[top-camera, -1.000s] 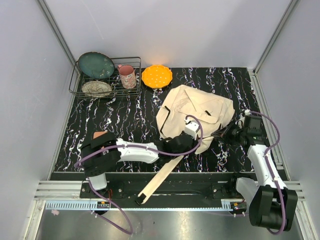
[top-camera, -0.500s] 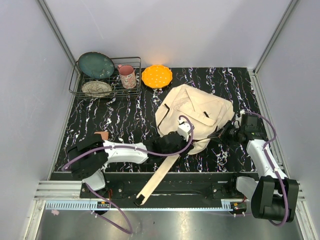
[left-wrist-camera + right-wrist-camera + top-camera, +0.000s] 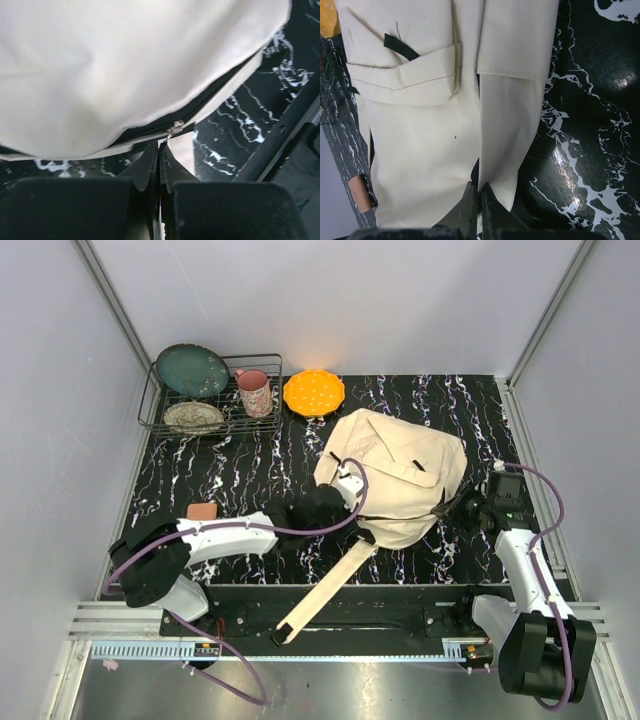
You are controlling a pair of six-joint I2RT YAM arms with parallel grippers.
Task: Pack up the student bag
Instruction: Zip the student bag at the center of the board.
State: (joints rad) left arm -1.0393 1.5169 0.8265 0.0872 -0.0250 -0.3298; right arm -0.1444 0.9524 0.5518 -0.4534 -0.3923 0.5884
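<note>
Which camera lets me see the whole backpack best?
The top external view: almost the whole student bag lies there on the table. The left wrist view shows only a part of it, with bulging cloth and a zipper; the right wrist view only a part with a pocket flap.

The student bag (image 3: 125, 65) runs past the left wrist view's top and left edges

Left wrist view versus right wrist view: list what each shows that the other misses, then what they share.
Left wrist only: the silver zipper pull on the dark zipper, pinched by the shut left gripper. Right wrist only: a pocket flap with a black tab, and the shut right gripper clamping the bag's edge. Both: the student bag on the black marbled table.
</note>
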